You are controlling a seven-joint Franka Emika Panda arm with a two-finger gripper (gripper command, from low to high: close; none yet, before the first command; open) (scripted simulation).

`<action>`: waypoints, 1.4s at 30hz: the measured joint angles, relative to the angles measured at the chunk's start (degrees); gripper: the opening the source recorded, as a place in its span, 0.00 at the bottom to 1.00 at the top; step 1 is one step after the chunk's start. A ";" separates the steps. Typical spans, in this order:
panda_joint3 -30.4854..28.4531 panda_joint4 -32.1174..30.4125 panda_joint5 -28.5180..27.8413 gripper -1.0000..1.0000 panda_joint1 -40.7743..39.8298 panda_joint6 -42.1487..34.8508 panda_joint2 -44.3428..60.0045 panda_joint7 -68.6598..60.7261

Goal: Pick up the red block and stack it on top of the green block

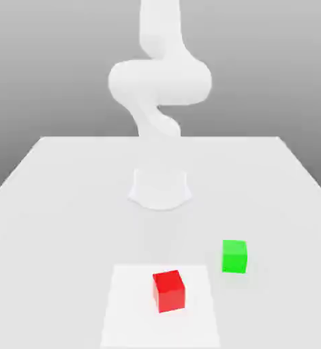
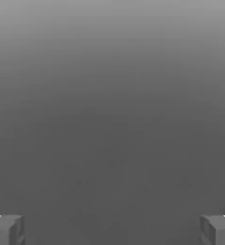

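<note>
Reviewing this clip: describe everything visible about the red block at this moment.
The red block is a small plain cube, bright red with smooth matte faces, its top lighter than its sides. It sits flat and upright on a paler square patch of the white table, turned slightly so two side faces show. The green block stands apart on the exterior view's right. Nothing touches it but the surface beneath.

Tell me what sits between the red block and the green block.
Nothing: in the exterior view only bare table separates the red block from the green block; they stand apart.
</note>
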 joint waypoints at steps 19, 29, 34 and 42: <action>-2.77 -20.10 1.23 0.50 5.20 22.22 39.99 -11.70; -1.23 -19.98 2.23 0.00 4.08 34.77 55.80 -13.39; -1.10 -19.98 2.09 0.00 3.93 34.81 55.86 -13.30; -0.37 -23.14 0.04 0.00 6.42 23.87 41.83 -15.93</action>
